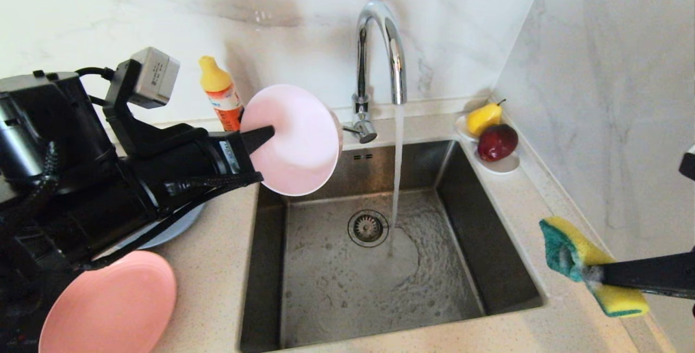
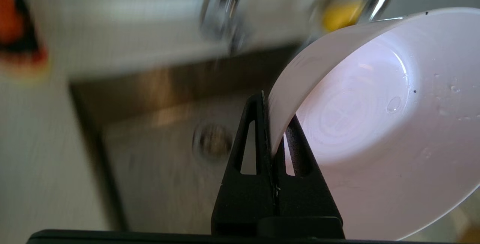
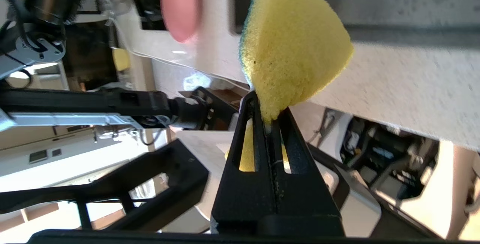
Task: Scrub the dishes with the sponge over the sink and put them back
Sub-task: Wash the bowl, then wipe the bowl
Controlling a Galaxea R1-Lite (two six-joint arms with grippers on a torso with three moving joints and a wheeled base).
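My left gripper (image 1: 267, 134) is shut on the rim of a pale pink bowl (image 1: 298, 141), holding it on edge above the back left corner of the sink (image 1: 336, 288). In the left wrist view the fingers (image 2: 272, 124) pinch the bowl's rim (image 2: 375, 124), its wet hollow side showing. My right gripper (image 1: 591, 275) is shut on the yellow and green sponge (image 1: 573, 252), over the counter to the right of the sink. The right wrist view shows the sponge (image 3: 292, 52) squeezed between the jaws (image 3: 268, 118). A salmon-pink plate (image 1: 108, 304) and a grey-blue plate (image 1: 176, 228) lie on the left counter.
Water runs from the chrome faucet (image 1: 380, 43) into the basin near the drain strainer (image 1: 367, 227). An orange detergent bottle (image 1: 221, 95) stands behind the held bowl. A small white dish with a pear and an apple (image 1: 491, 136) sits at the back right corner, by the side wall.
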